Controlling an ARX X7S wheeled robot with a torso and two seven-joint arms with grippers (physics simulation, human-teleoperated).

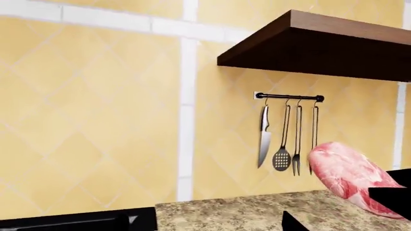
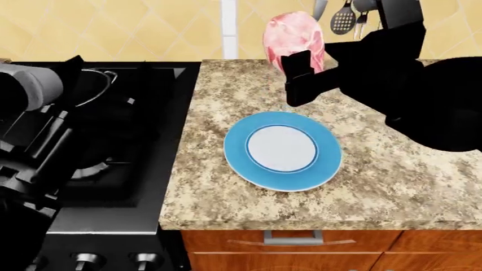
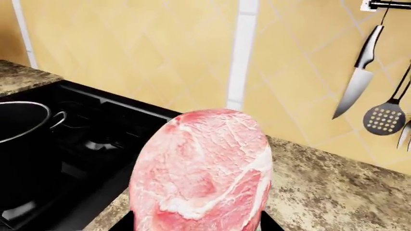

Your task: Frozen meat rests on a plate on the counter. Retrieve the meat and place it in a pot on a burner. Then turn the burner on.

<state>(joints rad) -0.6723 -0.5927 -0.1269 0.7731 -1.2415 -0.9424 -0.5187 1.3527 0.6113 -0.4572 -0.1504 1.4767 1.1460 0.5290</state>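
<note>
So the frozen meat (image 3: 202, 173) is a rounded pink lump, marbled with white streaks, kind of egg-shaped and standing on end. It's up in the air above the worktop (image 2: 391, 175), clamped in the right pincer (image 2: 301, 70), jaws closed tight on its lower end. The plate (image 2: 283, 149) right below and in front has a blue rim and white centre, with nothing on it. Over on the stove (image 2: 128, 169) the black pot (image 3: 22, 144) looks like it's got nothing inside, though I only see part of it. The left pincer (image 2: 22, 186) hangs over the stove; can't tell how wide it's open. Knife (image 1: 264, 143) and utensils hang on the wall rail.
</note>
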